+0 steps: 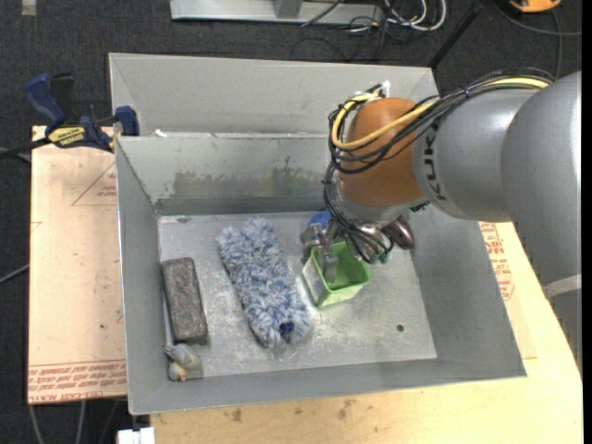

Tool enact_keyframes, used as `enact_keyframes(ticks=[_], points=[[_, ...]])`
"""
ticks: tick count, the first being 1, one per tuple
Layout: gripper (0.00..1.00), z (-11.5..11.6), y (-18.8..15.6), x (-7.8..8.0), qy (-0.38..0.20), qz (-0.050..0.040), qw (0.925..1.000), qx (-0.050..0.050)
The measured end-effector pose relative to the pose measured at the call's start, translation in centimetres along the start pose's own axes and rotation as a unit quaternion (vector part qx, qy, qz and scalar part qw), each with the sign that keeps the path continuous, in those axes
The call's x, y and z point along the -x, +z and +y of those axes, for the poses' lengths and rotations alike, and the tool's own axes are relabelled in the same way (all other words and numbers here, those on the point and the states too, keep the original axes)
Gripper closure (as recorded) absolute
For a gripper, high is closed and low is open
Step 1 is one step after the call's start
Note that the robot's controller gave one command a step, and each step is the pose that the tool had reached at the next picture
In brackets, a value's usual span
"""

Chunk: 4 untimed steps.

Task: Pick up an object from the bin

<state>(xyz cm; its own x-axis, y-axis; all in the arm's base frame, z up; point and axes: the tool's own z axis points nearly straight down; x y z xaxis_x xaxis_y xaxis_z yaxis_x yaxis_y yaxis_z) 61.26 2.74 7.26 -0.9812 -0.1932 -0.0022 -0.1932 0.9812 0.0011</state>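
claw (345,250) over green box (340,283), its opening cannot be told, fuzzy blue mitt (264,280) just beside.

We see the arm (499,146) reach in from the right, its orange wrist cover (379,151) above the claw (340,250), which hangs low over the floor of the bin (231,169), right of the middle. Directly beneath the claw sits a green box-like thing (338,282), tilted; the claw overlaps its upper part, and we cannot tell whether they touch. Just left of it lies a fuzzy blue-and-white duster (262,280), running back to front. Further left, apart from the duster, a dark grey block (183,301) lies flat, with a small tan-and-blue thing (183,363) just beside its near end. A small blue thing (319,222) peeks out at the claw's left.
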Motion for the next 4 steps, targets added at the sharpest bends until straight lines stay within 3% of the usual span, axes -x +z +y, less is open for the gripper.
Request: enact_keyframes(ticks=[1, 2, 3, 4], points=[[1.00, 0.9, -3.7, -1.9, 0.007, -0.0025, 1.0000, -0.001], [1.00, -1.2, -9.8, -1.0, 0.015, -0.0002, 0.9999, 0.000], [1.00, -1.2, -9.8, -1.0, 0.015, -0.0002, 0.9999, 0.000], [1.00, -1.0, -15.4, 0.2, 0.009, 0.0018, 1.0000, 0.000]])
